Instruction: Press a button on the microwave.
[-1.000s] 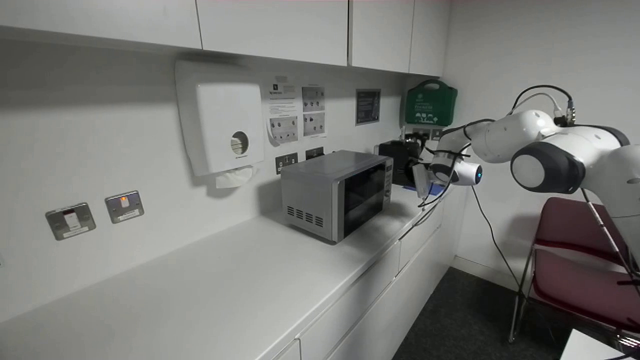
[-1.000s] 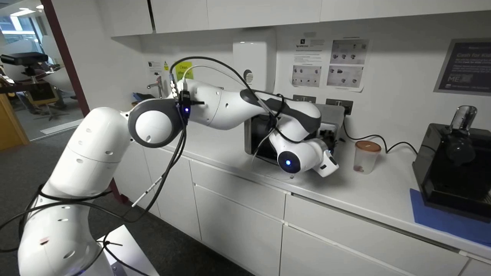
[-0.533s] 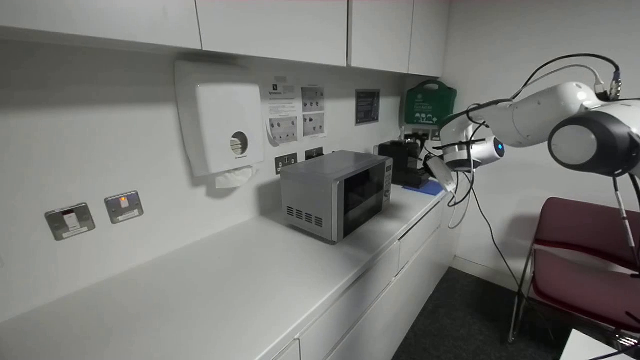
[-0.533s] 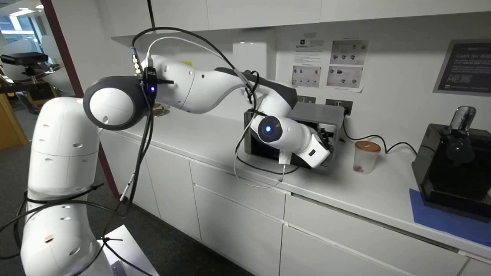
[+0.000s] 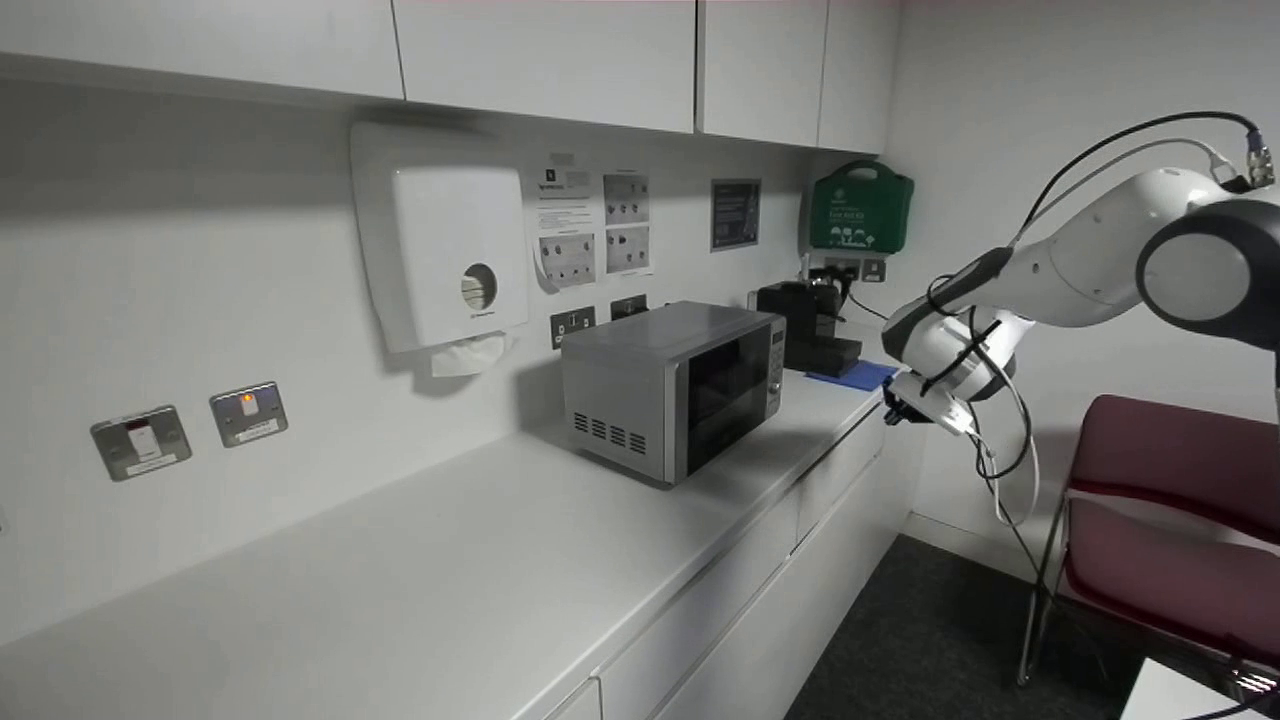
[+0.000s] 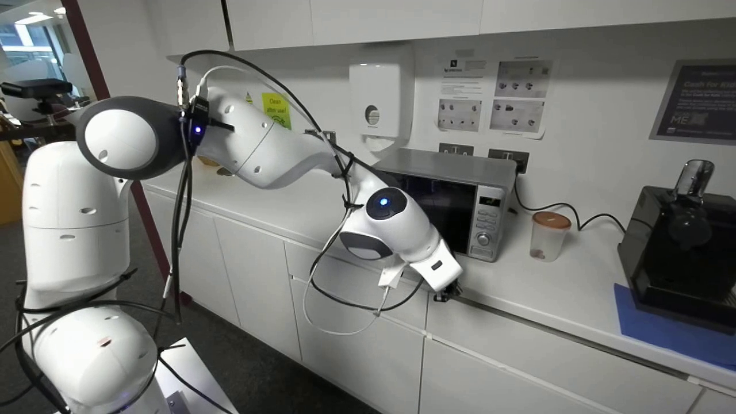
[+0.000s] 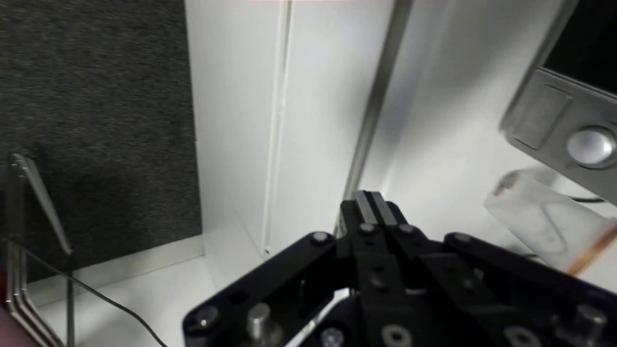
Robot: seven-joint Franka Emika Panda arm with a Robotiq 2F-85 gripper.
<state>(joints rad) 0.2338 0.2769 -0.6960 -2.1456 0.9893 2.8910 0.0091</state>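
Note:
The silver-grey microwave stands on the counter with its dark door shut. In an exterior view its front faces the arm, and its control strip shows a dark display, rows of small buttons and a round dial. In the wrist view the dial and lower corner of the strip show at the right edge. My gripper is shut and empty, its pads together. It points down in front of the counter's front edge, lower than the control strip and apart from the microwave. In the exterior views the gripper is small and dark.
A clear tub with an orange lid stands beside the microwave. A black machine and a blue mat lie further along the counter. A red chair stands near the arm. Wall cabinets hang above.
The arm has pulled back from the microwave's front, and the gripper has dropped and tilted downward. The control strip, hidden behind the wrist before, now shows in an exterior view.

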